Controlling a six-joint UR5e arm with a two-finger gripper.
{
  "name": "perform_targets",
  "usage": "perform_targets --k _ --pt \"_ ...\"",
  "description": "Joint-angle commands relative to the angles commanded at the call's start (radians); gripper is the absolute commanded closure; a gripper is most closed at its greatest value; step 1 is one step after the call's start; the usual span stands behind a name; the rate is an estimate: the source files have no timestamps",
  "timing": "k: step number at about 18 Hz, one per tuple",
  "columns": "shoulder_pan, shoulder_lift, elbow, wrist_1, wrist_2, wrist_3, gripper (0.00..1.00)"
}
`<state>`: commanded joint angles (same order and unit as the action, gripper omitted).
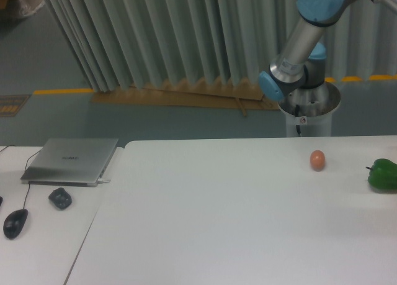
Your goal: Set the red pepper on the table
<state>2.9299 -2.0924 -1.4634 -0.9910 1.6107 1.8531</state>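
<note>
1. At the top right, only part of the robot arm [304, 40] shows: grey tube, blue joint caps, rising out of frame at the upper edge; the pincer itself is out of view, so can't tell if it's open or closed, or whether it has hold of anything.
2. Arm's base sits on a round metal pedestal [308, 114] behind the table's far edge, right of centre; blue elbow cap just above it.
3. The red pepper isn't visible anywhere in this view; can't say where it is.
4. The table [205, 223] fills the lower centre and right; plain white, matte top.
5. On the table, nearest the arm's base: a small orange-pink egg-shaped ball [317, 160], upright, near the far edge; to its right, apart from it, a green pepper [383, 174] at the right border, partly cut off by the frame.
6. To the left, a separate white desk [43, 248] butts against the table w/ a thin seam between; on it a closed grey laptop [71, 161] at the back, a small dark lumpy object [60, 199] just in front of it, and a black mouse [15, 223] w/ cable near the left edge.
7. Behind: pleated grey curtain [161, 36], floor w/ yellow line [62, 90], flat cardboard [180, 97] lying at the curtain's foot.
</note>
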Motion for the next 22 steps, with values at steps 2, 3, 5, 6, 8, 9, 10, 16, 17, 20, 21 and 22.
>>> perform_targets --k 2,3,5,6,8,9,10,16,17,20,21,22 --pt "-0.002 -0.003 0.0 0.0 0.002 -0.003 0.0" --pt "-0.002 -0.005 0.0 0.0 0.002 -0.002 0.0" --pt "0.002 -0.003 -0.003 0.0 0.003 -0.002 0.0" --pt "0.002 -0.005 -0.005 0.0 0.003 -0.002 0.0" --pt "0.002 -0.011 -0.009 0.0 0.005 -0.003 0.0" --pt "0.002 -0.011 -0.009 0.0 0.005 -0.002 0.0" --pt "0.003 -0.011 -0.009 0.0 0.006 -0.002 0.01" --pt "0.002 -0.005 -0.011 -0.003 0.029 -0.002 0.43" --pt "0.002 -0.003 -0.011 -0.003 0.029 -0.002 0.44" --pt "-0.001 -0.002 -0.012 -0.005 0.029 -0.005 0.55" --pt "-0.003 -0.002 -0.014 -0.005 0.029 -0.005 0.55" --pt "-0.005 -0.002 -0.015 -0.005 0.029 -0.005 0.55"
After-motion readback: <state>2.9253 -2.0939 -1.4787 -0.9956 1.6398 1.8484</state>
